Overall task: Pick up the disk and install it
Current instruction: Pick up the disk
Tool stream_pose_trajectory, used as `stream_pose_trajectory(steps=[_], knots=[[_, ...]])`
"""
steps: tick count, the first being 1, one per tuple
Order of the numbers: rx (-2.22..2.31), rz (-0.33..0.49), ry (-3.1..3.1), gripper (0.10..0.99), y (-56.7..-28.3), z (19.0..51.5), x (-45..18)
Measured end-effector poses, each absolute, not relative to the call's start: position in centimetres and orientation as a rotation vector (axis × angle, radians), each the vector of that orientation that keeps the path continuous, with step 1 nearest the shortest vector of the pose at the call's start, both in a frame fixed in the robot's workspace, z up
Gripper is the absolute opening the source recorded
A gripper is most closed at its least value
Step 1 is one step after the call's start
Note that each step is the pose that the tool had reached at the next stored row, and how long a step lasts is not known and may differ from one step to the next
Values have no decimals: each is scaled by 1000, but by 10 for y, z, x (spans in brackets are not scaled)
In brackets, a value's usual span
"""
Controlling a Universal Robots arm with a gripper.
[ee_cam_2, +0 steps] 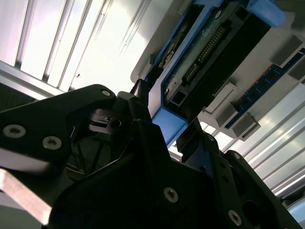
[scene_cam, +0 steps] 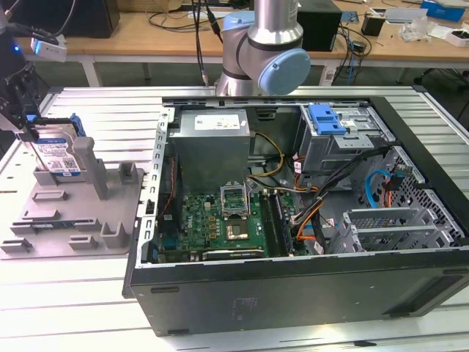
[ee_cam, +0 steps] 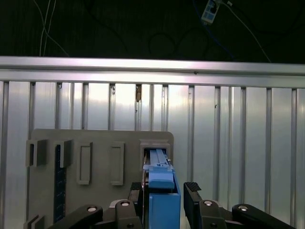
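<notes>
The disk, a silver drive with a white-and-blue label in a blue carrier bracket, stands on edge in a slot of the grey fixture plate at the exterior view's left. My gripper sits on its upper end. In the first wrist view the blue carrier runs from the fixture slot up between my black fingers. The second wrist view shows the carrier's blue corner between the open fingers, with the drive's connector edge beyond. The gripper is part open around the disk.
The open computer case lies to the exterior view's right of the fixture. Inside it are a grey power-supply box, a motherboard, loose cables and a drive cage with a blue latch. The fixture holds other upright grey posts.
</notes>
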State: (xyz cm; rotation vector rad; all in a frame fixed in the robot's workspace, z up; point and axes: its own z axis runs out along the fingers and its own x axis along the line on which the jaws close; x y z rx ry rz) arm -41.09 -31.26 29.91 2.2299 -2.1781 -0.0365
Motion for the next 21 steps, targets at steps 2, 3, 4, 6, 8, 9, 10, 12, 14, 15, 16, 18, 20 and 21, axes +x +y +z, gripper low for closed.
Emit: stream_pose_trajectory(steps=[2,3,4,6,8,9,10,12,14,15,16,18,20,21], knots=[[2230,-37,-2178,482,-313,299,-411],[2230,-36,-2178,482,-313,299,-411],[2230,-36,-2178,482,-313,299,-411],[2230,-36,-2178,467,-313,299,-411],[2230,-36,-2178,392,-313,299,-411],[2230,-37,-2178,392,-313,299,-411],[2230,-37,-2178,392,-313,299,-411],[2230,-37,-2178,392,-313,299,-411],[2230,-37,-2178,392,-313,298,-411],[2230,-37,-2178,392,-313,298,-411],[2230,-37,-2178,392,-313,298,-411],[2230,-36,-2178,392,-313,298,-411],[2230,-37,-2178,380,-313,298,-411],[2230,-37,-2178,369,-313,298,-411]])
